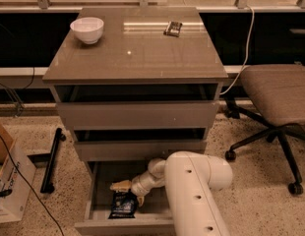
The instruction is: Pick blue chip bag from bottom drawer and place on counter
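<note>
The bottom drawer is pulled open at the foot of the grey-brown cabinet. The blue chip bag lies flat inside it, near the front left. My white arm reaches down into the drawer from the right. My gripper is at the bag's far edge, just above it, with its tan fingers pointing left. The counter is the glossy cabinet top above.
A white bowl stands at the counter's back left and a small dark packet at its back right. An office chair is to the right. A cardboard box and a black bar are on the floor at left.
</note>
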